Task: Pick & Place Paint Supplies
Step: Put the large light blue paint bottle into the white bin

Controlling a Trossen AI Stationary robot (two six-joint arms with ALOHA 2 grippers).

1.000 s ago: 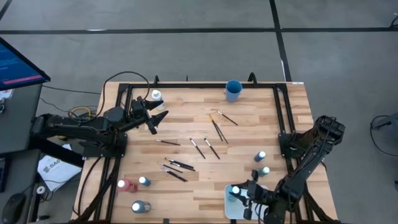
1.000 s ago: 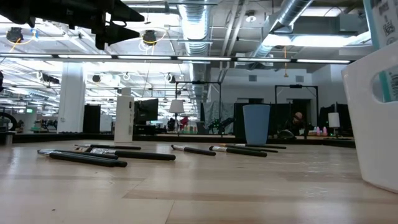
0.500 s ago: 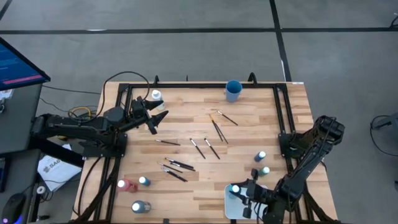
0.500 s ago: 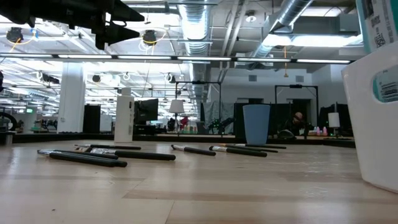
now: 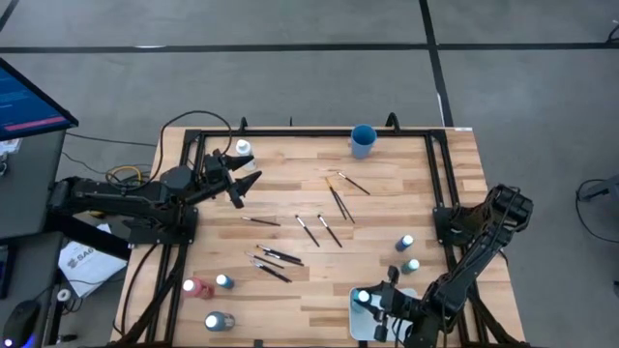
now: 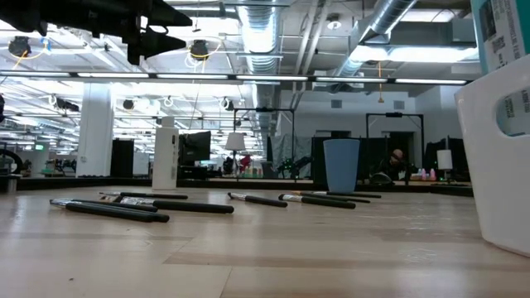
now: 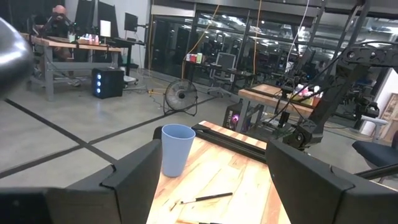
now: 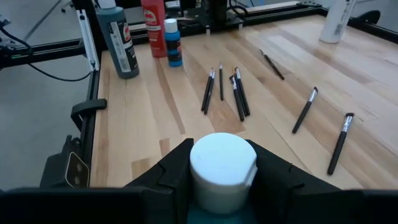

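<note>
My right gripper (image 5: 375, 302) is shut on a teal paint bottle with a white cap (image 8: 222, 167), held over the white tray (image 5: 358, 325) at the table's near right. In the low view the bottle's label (image 6: 499, 33) shows above the tray's wall (image 6: 497, 190). More paint bottles stand at the right (image 5: 404, 242) and near left (image 5: 198, 287), and a whitish one (image 5: 242, 148) at the far left. Several dark paintbrushes (image 5: 332, 201) lie flat mid-table. My left gripper (image 5: 244, 184) is open and hovers at the far left. My right gripper pinches the bottle between its two fingers (image 8: 177, 169), one on each side of the white cap (image 8: 249, 180). The fingers come from the table's right, slanting a little down. The bottle stands upright over the tray; whether its base rests there is hidden.
A blue cup (image 5: 363, 140) stands at the far edge. Black frame rails (image 5: 440, 184) border the tabletop. Bare wood lies between the brushes and the tray (image 5: 319, 290). Beyond the table a person (image 7: 57, 14) sits at a desk.
My right gripper has sunk slightly toward the tray with the bottle, which stays upright in its hold.
</note>
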